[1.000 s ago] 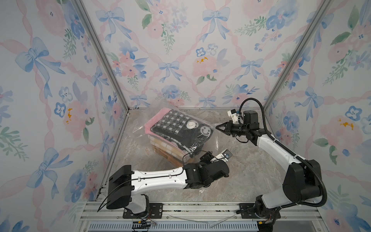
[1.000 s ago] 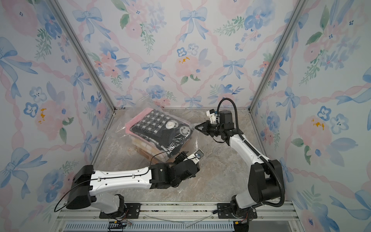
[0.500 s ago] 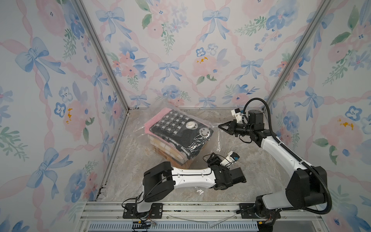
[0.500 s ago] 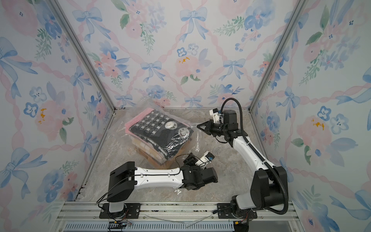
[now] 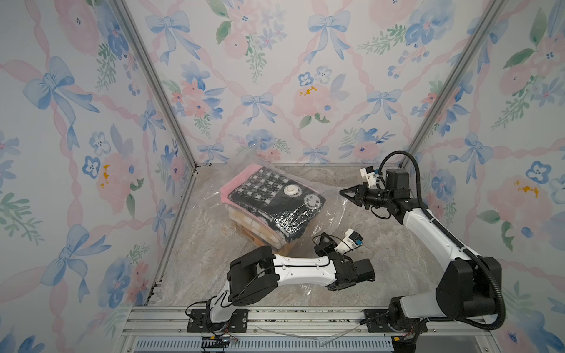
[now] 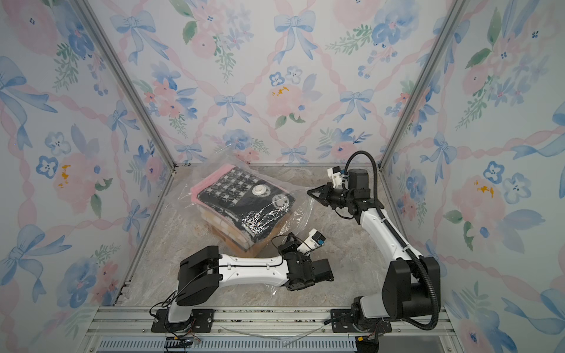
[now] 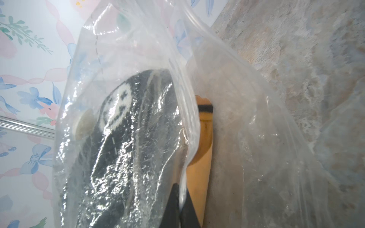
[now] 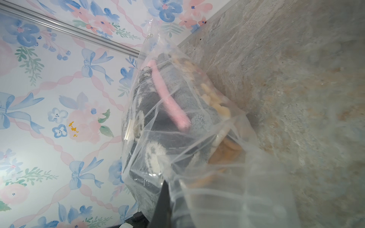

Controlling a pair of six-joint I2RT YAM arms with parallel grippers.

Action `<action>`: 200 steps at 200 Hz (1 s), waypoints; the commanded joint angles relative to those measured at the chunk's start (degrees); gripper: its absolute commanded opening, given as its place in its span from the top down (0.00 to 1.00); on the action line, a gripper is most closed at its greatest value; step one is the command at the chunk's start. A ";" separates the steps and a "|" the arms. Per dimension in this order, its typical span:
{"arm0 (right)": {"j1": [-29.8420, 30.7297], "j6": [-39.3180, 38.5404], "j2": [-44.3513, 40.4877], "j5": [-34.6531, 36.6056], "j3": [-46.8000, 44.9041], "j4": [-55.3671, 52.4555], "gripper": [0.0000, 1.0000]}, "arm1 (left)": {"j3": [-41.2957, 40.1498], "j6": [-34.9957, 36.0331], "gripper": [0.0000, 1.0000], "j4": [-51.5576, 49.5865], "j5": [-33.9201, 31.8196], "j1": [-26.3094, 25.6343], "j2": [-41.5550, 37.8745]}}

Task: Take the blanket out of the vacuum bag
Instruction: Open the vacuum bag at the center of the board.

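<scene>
Note blanket (image 5: 272, 200) folded and wholly inside vacuum bag (image 5: 331, 211), lying directly under valve cap (image 5: 290, 190), on desk (image 5: 211, 262). Record left tool (image 7: 180, 194) clenched on a fold of bag film, on the robot's side of the cap, low over the desk. Record right tool (image 5: 342, 192) to the right of the cap, raised off the desk, jaws drawn to a point with film stretched up to the tip; read as pinching the bag, but cannot confirm firmness of that pinch. Judge step as spreading the bag's mouth; see no hold on the blanket yet.

Watch for film slipping from either pinch under tension: slick plastic, small bite. Watch for dragging the whole bundle to the right of the cap instead of opening the mouth, for want of anything pinning the closed end. Watch for tearing along a seam from opposed pulls. Expect plush fabric to catch on the mouth edge during extraction.
</scene>
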 commanded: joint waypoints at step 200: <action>1.37 -0.56 -25.59 10.35 -16.72 3.29 0.32 | 19.64 21.88 1.00 5.24 44.30 22.76 -14.40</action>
